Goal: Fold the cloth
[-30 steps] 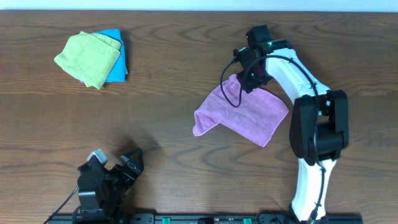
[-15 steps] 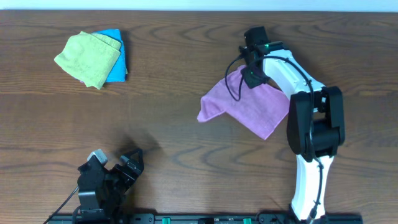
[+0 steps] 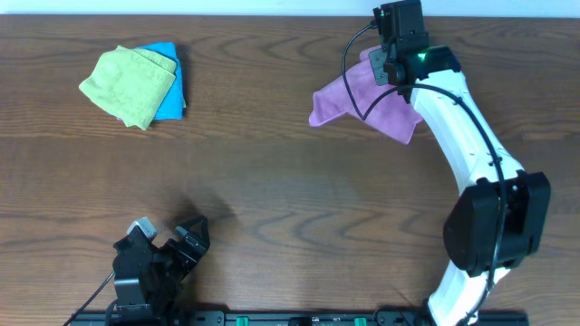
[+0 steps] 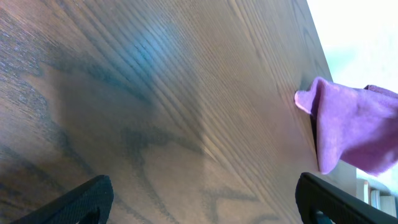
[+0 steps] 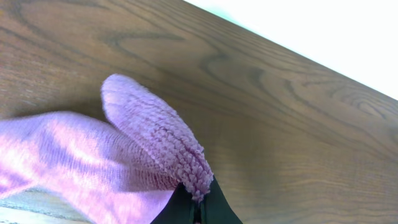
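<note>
Step, by my reading: first fold, grasp made. Right pincer (image 5: 196,206) clenched on cloth (image 3: 337,101) corner. Cloth lifted, hanging above tabletop (image 3: 272,181) far part, right half. Left pincer (image 3: 170,237) released, idle at tabletop near edge. Next, likely: carry corner across, align edges, then let go.

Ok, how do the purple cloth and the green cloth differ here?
The purple cloth is lifted, one edge pinched in the shut right claw; the green cloth lies flat and untouched. The purple cloth hangs alone; the green cloth overlaps a blue cloth. Both look soft and similar in size.
</note>
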Robot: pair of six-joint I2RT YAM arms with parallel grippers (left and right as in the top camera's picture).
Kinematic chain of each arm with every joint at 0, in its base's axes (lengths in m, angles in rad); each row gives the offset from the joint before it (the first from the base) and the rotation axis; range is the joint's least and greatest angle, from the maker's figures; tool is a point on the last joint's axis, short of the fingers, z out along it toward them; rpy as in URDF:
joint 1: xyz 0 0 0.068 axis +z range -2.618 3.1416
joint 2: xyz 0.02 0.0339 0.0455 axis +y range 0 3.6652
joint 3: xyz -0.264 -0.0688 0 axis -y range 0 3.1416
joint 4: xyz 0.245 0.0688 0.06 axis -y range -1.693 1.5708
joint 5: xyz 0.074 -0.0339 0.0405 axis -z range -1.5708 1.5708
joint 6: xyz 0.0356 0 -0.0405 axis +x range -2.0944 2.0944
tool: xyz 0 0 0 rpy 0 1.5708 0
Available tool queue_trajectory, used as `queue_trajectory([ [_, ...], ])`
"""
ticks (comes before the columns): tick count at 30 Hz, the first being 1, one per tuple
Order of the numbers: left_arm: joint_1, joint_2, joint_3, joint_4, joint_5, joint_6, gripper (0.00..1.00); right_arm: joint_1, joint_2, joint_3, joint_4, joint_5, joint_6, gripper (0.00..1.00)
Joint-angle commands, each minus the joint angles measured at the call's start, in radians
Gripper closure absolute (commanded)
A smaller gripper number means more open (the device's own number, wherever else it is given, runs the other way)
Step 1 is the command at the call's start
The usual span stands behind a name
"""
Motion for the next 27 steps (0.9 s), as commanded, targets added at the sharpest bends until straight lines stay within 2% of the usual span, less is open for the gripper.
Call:
queue_trajectory([
  [1,-0.005,-0.006,-0.015,-0.005,0.006,0.023,0.05,0.001,0.0,0.008,0.003,0.026,-0.009,0.99],
  [7,-0.005,-0.006,-0.014,-0.005,-0.001,0.023,0.05,0.075,-0.021,0.008,-0.108,-0.054,-0.043,0.99],
  [19,-0.005,-0.006,-0.014,-0.003,-0.031,0.023,0.05,0.396,-0.026,0.008,-0.473,-0.354,-0.043,0.99],
  [24,-0.005,-0.006,-0.015,-0.003,-0.043,0.023,0.05,0.509,-0.026,0.005,-0.601,-0.483,-0.114,0.99],
  [25,-0.005,-0.006,-0.015,-0.003,-0.046,0.023,0.05,0.528,-0.026,0.005,-0.623,-0.491,-0.114,0.98],
  [27,-0.005,-0.006,-0.015,-0.003,-0.053,0.023,0.05,0.556,-0.026,0.004,-0.657,-0.504,-0.114,0.8],
])
